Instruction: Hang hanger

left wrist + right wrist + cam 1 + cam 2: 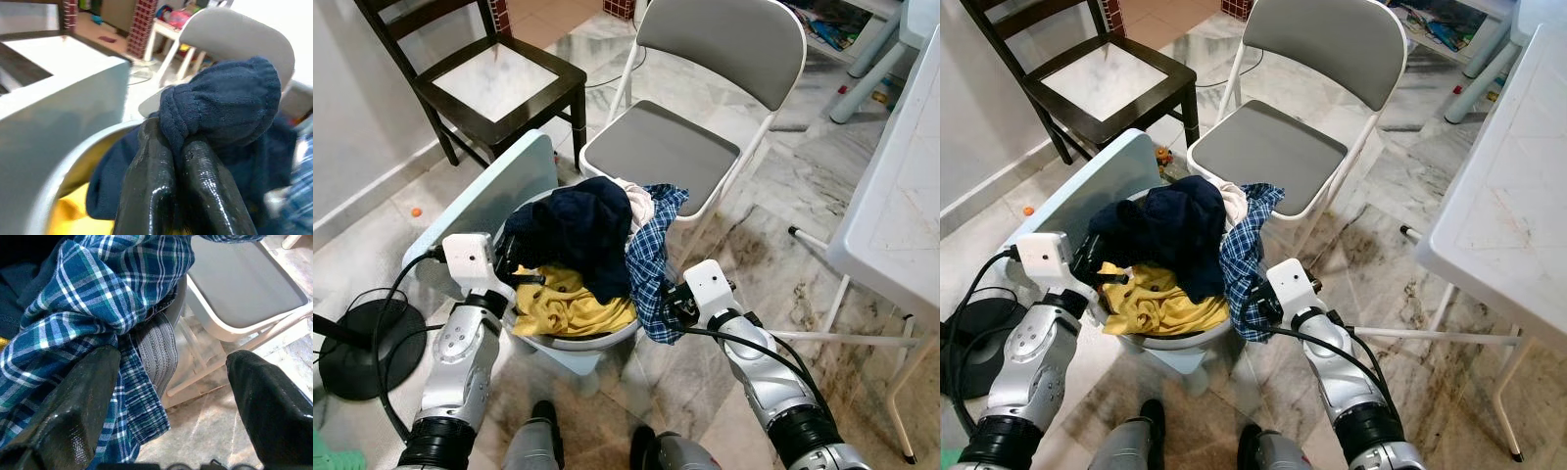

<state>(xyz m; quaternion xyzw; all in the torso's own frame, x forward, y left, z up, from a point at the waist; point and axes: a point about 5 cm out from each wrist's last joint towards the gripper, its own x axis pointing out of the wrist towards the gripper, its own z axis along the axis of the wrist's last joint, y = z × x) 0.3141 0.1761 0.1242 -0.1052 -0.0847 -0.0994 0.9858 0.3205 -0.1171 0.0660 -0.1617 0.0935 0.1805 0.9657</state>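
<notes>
A round white basket (583, 342) on the floor holds a heap of clothes: a navy garment (576, 223) on top, a yellow one (570, 304) under it, and a blue plaid shirt (651, 259) hanging over the right rim. My left gripper (514, 257) is at the basket's left side. In the left wrist view its fingers (146, 161) are pressed together with a bulge of navy cloth (225, 103) pinched at their tips. My right gripper (171, 355) stands open beside the hanging plaid shirt (112, 293), one finger touching the cloth.
A grey folding chair (656, 147) stands right behind the basket, with a dark wooden chair (499, 83) at the back left. A light blue panel (494, 196) leans by the basket. A white table (901, 196) borders the right. A black round base (357, 348) and cables lie at left.
</notes>
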